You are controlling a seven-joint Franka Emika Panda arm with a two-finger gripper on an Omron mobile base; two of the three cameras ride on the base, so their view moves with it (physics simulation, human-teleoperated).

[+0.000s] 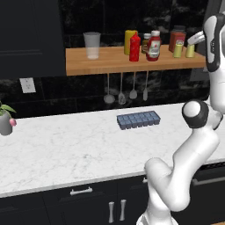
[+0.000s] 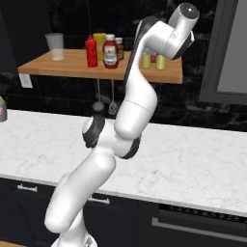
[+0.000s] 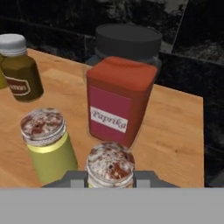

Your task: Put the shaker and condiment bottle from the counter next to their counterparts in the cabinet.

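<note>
My gripper (image 3: pixel 110 178) is shut on the small yellow-green shaker (image 3: pixel 110 166), whose speckled cap sits between the fingers (image 3: pixel 144 178). That shaker (image 1: pixel 190 50) (image 2: pixel 160 61) is at the right end of the wooden cabinet shelf (image 1: pixel 88 66) (image 2: pixel 58 67), just right of the slightly bigger shaker (image 1: pixel 178 48) (image 2: pixel 146 60) (image 3: pixel 46 146). I cannot tell whether its base touches the board. The plain red condiment bottle (image 1: pixel 135 47) (image 2: pixel 90 50) stands on the shelf beside the ketchup bottle (image 1: pixel 153 46) (image 2: pixel 110 51) and in front of the yellow bottle (image 1: pixel 130 40). The marble counter (image 1: pixel 66 149) lies below.
A red paprika jar (image 3: pixel 120 100) stands close behind the two shakers, and a brown bottle (image 3: pixel 19 72) is to their left. A clear cup (image 1: pixel 92 45) is on the shelf's left. Utensils (image 1: pixel 121 94) hang under the shelf. A blue ice tray (image 1: pixel 138 119) and a potted plant (image 1: pixel 5 118) rest on the counter.
</note>
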